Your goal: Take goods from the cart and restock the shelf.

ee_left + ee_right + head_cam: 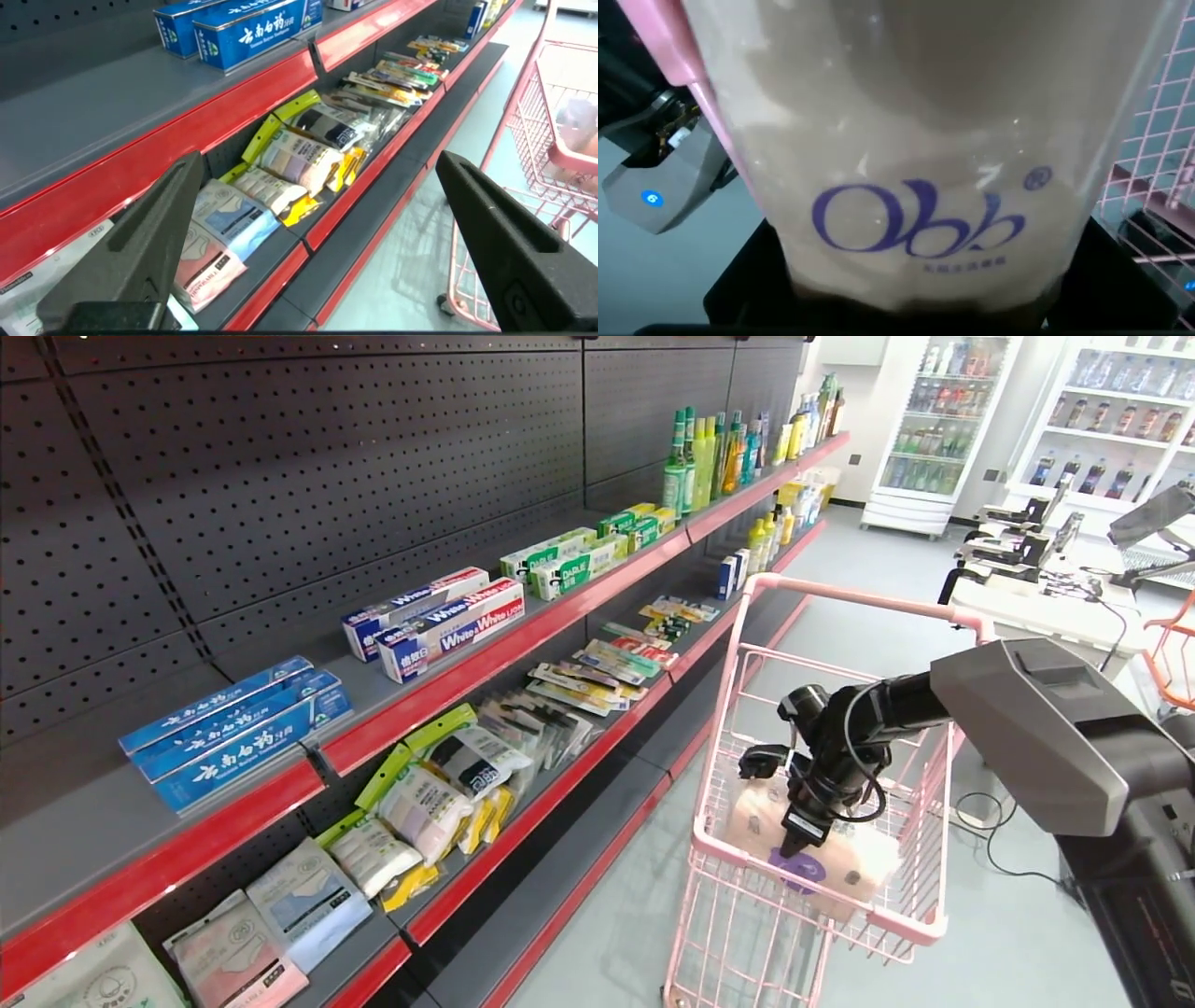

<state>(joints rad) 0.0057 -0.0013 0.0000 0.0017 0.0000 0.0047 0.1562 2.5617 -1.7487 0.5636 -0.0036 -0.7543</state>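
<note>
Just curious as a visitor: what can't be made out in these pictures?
Head view: whether the right claw grips the pack in the pink cart; its own wrist hides the contact.
Right wrist view: the pack's outline, cut off by every edge.
Head view: the far fridge bottles, too small to identify.

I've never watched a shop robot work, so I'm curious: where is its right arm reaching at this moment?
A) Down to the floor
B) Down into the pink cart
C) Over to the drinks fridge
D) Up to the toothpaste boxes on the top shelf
B: the right gripper is down inside the pink cart, at a pale wrapped pack lying in it.
</note>
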